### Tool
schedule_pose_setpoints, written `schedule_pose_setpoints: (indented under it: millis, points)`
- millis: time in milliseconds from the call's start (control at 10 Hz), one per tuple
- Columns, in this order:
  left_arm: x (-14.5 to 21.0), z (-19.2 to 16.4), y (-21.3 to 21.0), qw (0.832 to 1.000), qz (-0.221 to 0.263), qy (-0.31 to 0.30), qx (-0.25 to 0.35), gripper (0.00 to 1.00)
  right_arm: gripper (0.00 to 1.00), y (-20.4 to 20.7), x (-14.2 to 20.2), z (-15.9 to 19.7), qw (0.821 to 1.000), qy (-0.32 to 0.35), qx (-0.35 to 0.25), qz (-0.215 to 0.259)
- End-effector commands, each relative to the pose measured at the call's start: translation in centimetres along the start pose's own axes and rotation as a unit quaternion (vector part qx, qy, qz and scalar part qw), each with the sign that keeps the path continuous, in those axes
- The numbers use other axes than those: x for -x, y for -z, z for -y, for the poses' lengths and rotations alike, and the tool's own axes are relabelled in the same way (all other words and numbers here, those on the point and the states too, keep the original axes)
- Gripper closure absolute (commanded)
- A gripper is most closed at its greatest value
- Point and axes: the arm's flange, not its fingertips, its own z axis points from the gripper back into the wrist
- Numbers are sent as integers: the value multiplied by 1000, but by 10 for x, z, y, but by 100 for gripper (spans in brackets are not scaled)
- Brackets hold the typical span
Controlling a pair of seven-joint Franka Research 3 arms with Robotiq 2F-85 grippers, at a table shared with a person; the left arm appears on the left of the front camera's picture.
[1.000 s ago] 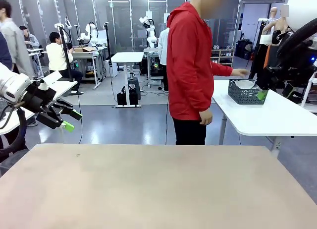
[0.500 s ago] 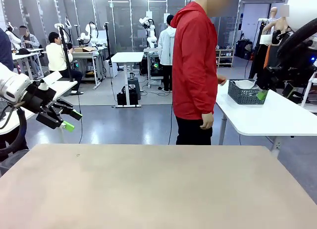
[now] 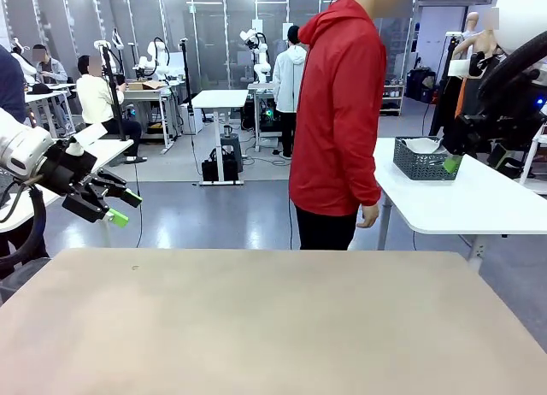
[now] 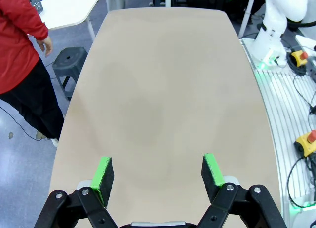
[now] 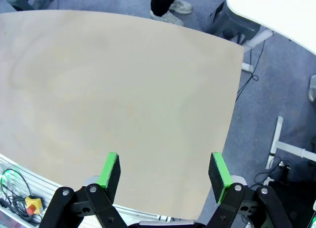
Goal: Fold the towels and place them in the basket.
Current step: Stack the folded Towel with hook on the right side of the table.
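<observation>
The dark grey basket (image 3: 425, 164) stands on a white side table (image 3: 479, 203) beyond my table, at the far right of the front view. A cream-white towel (image 3: 423, 144) lies inside it. A person in a red hoodie (image 3: 338, 113) stands between that table and mine, side-on to me. My left gripper (image 3: 120, 207) hangs open in the air off my table's left edge. My right gripper (image 3: 453, 162) is raised at the far right, in front of the basket. In the wrist views the left gripper (image 4: 158, 171) and the right gripper (image 5: 164, 170) are open and hold nothing above the bare tabletop.
The beige worktable (image 3: 256, 327) fills the foreground. A grey stool (image 4: 71, 62) stands by its far edge near the person's legs. Cables and emergency-stop buttons (image 4: 308, 141) lie on the floor rail beside the table. Other tables and people stand far behind.
The person drew a hand back from the basket and stepped slightly right. Neither arm moved, and both grippers stayed open.
</observation>
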Motion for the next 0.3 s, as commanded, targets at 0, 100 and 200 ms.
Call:
schedule_pose_setpoints:
  millis: [0,100,200]
  points:
    - [-2,0,-1,1000,-5,-1,1,10,10,-1,-2,-1,1000,5,0,-2]
    - [-2,0,-1,1000,-5,-1,1,10,10,-1,-2,-1,1000,5,0,-2]
    - [-2,0,-1,1000,-5,-1,1,10,10,-1,-2,-1,1000,5,0,-2]
